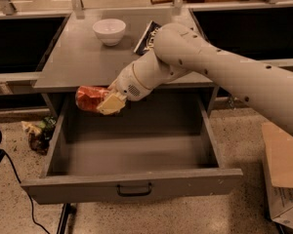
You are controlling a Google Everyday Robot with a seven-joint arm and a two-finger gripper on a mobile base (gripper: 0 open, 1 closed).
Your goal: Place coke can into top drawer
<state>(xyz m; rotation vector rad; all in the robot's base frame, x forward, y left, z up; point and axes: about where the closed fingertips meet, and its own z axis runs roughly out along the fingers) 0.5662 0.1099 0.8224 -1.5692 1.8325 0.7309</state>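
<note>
nearest the camera, the top drawer [136, 179] stands pulled out, its flat grey front panel carrying a small black handle [135, 189]. a cardboard box [283, 174] sits on the floor at the right. above the drawer's back left corner, just below the front edge of the surface [83, 62], the tool [110, 103] is clenched on the coke can [90, 97], which lies sideways in mid-air, touching neither drawer nor surface. the pale arm [224, 77] reaches in from the right. farther back on the surface stand a white bowl [109, 31] and, beside it, a dark chip bag [147, 37], partly hidden by the arm.
</note>
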